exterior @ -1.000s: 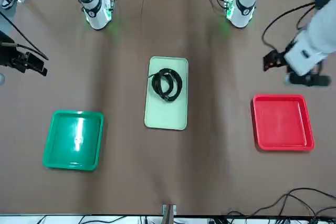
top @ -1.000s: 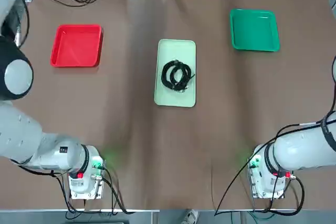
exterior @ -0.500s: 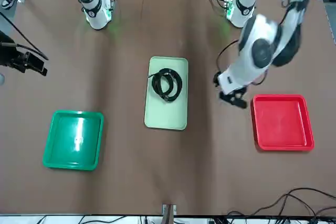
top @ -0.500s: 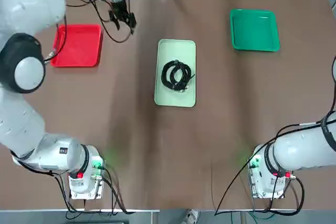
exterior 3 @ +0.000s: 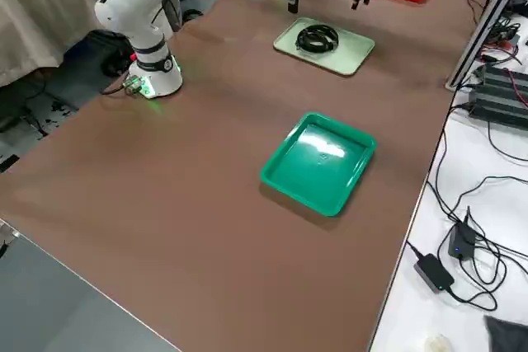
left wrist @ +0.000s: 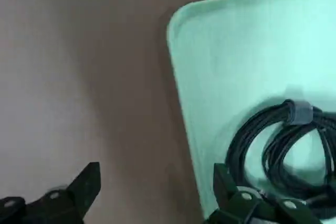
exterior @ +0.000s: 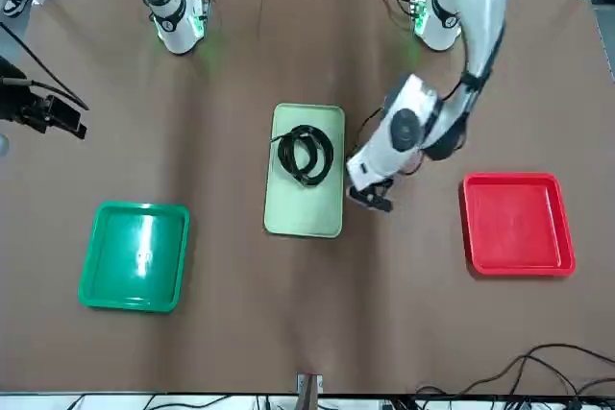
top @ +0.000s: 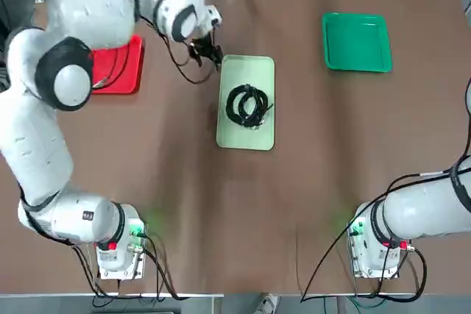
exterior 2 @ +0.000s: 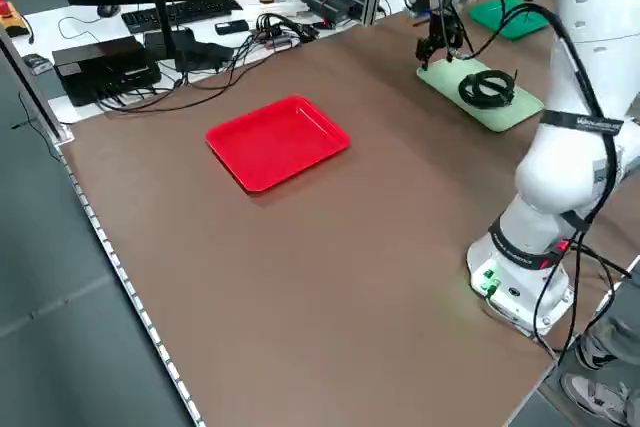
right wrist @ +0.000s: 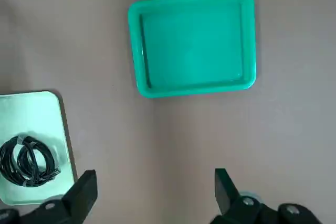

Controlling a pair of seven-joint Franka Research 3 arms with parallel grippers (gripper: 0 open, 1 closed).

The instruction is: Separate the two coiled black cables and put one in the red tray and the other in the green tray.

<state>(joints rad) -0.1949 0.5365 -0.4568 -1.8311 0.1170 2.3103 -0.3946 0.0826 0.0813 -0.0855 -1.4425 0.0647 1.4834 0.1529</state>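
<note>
My left pincer (top: 208, 53) hangs spread wide and empty at the far corner of the pale tray (top: 259, 139), and the two coiled cables (top: 246, 105) lie overlapped just beyond its tips; the right pincer (right wrist: 152, 192) sits parked, also spread. The red tray (top: 118, 77) is behind my left pincer, the green tray (top: 357, 42) well apart. I worry that both coils lift together if I pinch the overlap
</note>
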